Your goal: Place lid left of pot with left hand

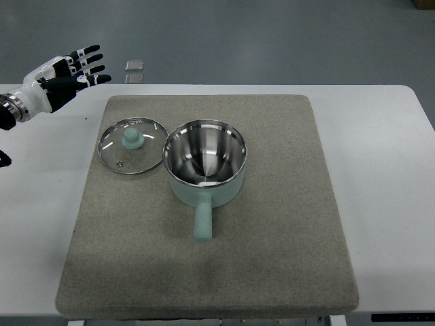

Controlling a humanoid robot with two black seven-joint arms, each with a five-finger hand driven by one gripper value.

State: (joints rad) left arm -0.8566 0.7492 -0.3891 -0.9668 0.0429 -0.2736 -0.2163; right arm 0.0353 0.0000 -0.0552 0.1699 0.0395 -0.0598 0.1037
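The left hand (68, 71), a white-and-black jointed hand with dark fingertips, hangs over the far left corner of the desk (380, 156), fingers straight, slightly fanned and holding nothing. Its arm enters from the left edge with a metal band at the wrist.

The lid (132, 145) lies flat on the grey mat (272, 258), near the mat's far left corner and just left of the pot (205, 163), its rim meeting or slightly tucked under the pot's rim. It is a round disc of clear glass ringed in bright metal, with a rounded pale mint knob at the centre and a small vent hole near its near edge; the mat's weave shows through the glass.

The pot is a small saucepan standing upright, with a mint-green outer wall, a polished steel interior that mirrors the light, and a stubby mint handle pointing toward the near edge of the desk.

The mat is a large, rounded-corner rectangle of coarse, felt-like fabric covering most of the smooth white desk.
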